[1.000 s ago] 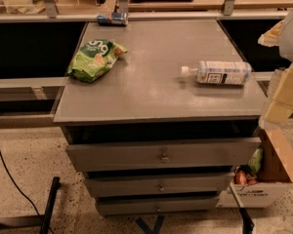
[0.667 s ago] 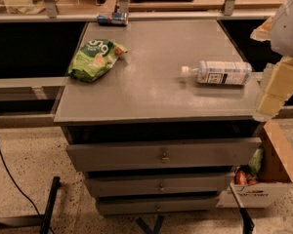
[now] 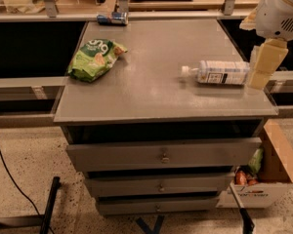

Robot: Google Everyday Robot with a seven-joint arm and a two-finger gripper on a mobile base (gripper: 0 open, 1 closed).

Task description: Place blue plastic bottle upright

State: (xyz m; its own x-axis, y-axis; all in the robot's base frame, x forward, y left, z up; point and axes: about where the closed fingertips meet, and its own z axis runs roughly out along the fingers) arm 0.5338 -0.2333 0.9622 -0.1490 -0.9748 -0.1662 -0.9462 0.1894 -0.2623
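The blue plastic bottle (image 3: pixel 219 72) lies on its side at the right of the grey cabinet top (image 3: pixel 151 87), with its white cap pointing left and its dark text panel facing the camera. My gripper (image 3: pixel 261 65) hangs at the right edge of the view, its cream-coloured fingers (image 3: pixel 263 62) pointing down in front of the bottle's base end. The white arm housing (image 3: pixel 282 9) sits above it. I cannot tell whether the gripper touches the bottle.
A green snack bag (image 3: pixel 94 57) lies at the left of the top. A small blue-and-silver can lies on its side at the back edge. Three drawers (image 3: pixel 161 156) sit below. A cardboard box (image 3: pixel 263 179) with items stands on the floor to the right.
My gripper and arm have moved left and further into view, from beyond the table's right edge to the bottle's base end. The bottle and bag have not moved.
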